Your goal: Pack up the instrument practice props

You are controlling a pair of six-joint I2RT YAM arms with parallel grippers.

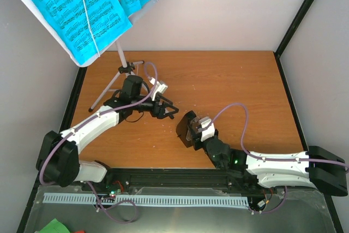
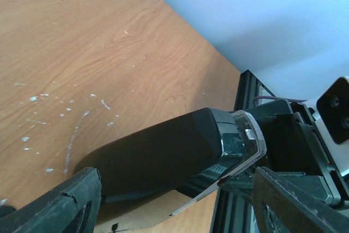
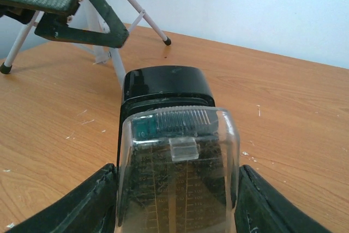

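Currently the right gripper [image 3: 177,205] grasps the small black pyramid metronome [image 3: 166,87] at mid-table, its clear plastic cover [image 3: 163,189] fitted, evidently for packing. Left gripper [image 1: 168,109], released, faces it nearby, likely assisting. White tripod music stand [image 1: 120,58] with cyan pages [image 1: 71,9] stands far left.

Robot lab cell: brown wooden surface [image 1: 229,80] was boxed by plain white wall panels [image 1: 218,15], black metal frame posts [image 1: 302,12].
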